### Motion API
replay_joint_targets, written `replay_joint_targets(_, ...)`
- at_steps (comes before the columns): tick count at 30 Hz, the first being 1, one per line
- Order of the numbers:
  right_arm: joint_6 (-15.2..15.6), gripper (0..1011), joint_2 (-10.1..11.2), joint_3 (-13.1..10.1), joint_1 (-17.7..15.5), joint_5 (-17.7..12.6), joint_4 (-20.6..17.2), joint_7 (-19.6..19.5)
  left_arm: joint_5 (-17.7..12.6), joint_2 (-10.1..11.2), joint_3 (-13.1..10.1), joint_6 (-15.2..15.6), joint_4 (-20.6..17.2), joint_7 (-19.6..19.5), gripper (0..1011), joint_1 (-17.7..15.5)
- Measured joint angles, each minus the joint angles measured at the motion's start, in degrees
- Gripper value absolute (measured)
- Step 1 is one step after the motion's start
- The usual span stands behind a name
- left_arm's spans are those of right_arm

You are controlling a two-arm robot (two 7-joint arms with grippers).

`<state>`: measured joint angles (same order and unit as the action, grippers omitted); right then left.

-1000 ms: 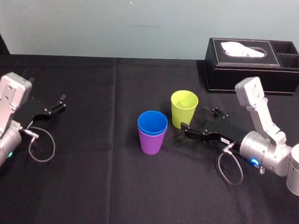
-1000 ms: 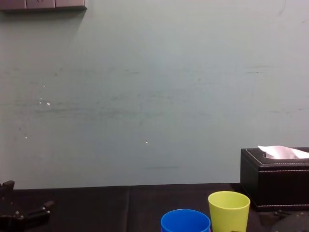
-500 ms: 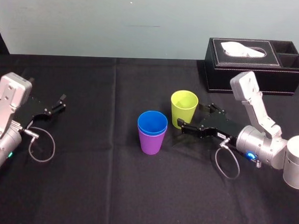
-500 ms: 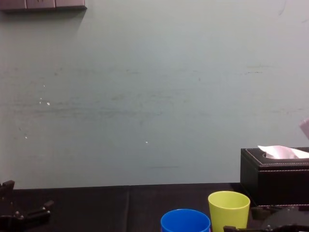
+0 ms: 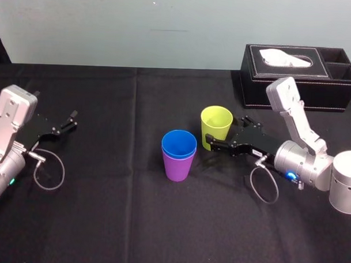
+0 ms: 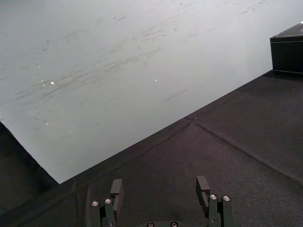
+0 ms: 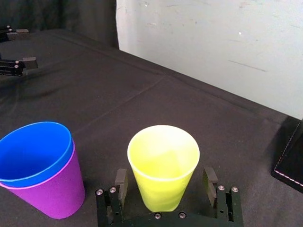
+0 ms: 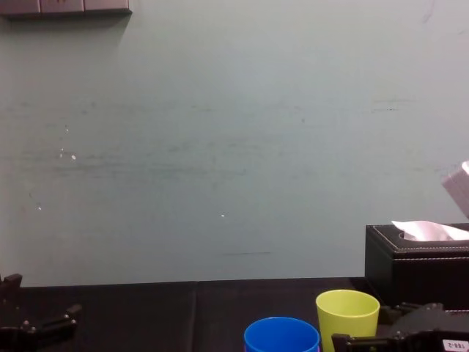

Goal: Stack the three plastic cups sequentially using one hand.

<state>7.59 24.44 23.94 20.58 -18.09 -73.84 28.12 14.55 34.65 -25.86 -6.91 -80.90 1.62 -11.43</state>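
A yellow-green cup [image 5: 216, 126] stands upright on the black table. Just left of it and a little nearer to me, a blue cup [image 5: 179, 144] sits nested inside a purple cup [image 5: 177, 166]. My right gripper [image 5: 224, 135] lies low on the table, open. In the right wrist view its fingers [image 7: 120, 182] stand on either side of the yellow-green cup [image 7: 163, 165] near its base, with a small gap on each side. The blue cup [image 7: 33, 151] and the purple cup [image 7: 52, 189] stand beside it. My left gripper [image 5: 69, 121] rests open at the table's far left.
A black tissue box [image 5: 298, 75] stands at the back right, behind the right arm. The black cloth [image 5: 103, 210] covers the whole table. A pale wall [image 8: 220, 147] rises behind it.
My right gripper has slid left toward the yellow-green cup, and its fingers now straddle the cup. The cups and the left arm have not moved.
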Motion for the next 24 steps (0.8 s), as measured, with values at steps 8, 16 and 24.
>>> replay_joint_targets(8, 0.0, 1002, -0.4, 0.5, 1.0, 0.1, 1.0, 0.3, 0.0, 0.0, 0.0, 0.0, 0.0, 0.0, 1011, 0.0)
replay_joint_targets(16, -0.4, 1002, -1.3, 1.2, 2.7, 0.7, 3.4, 0.7, 0.0, 0.0, 0.0, 0.0, 0.0, 0.0, 1011, 0.0)
replay_joint_targets(24, -1.1, 1002, -1.9, 1.7, 3.9, 1.1, 5.2, 1.2, 0.0, 0.0, 0.0, 0.0, 0.0, 0.0, 1011, 0.0)
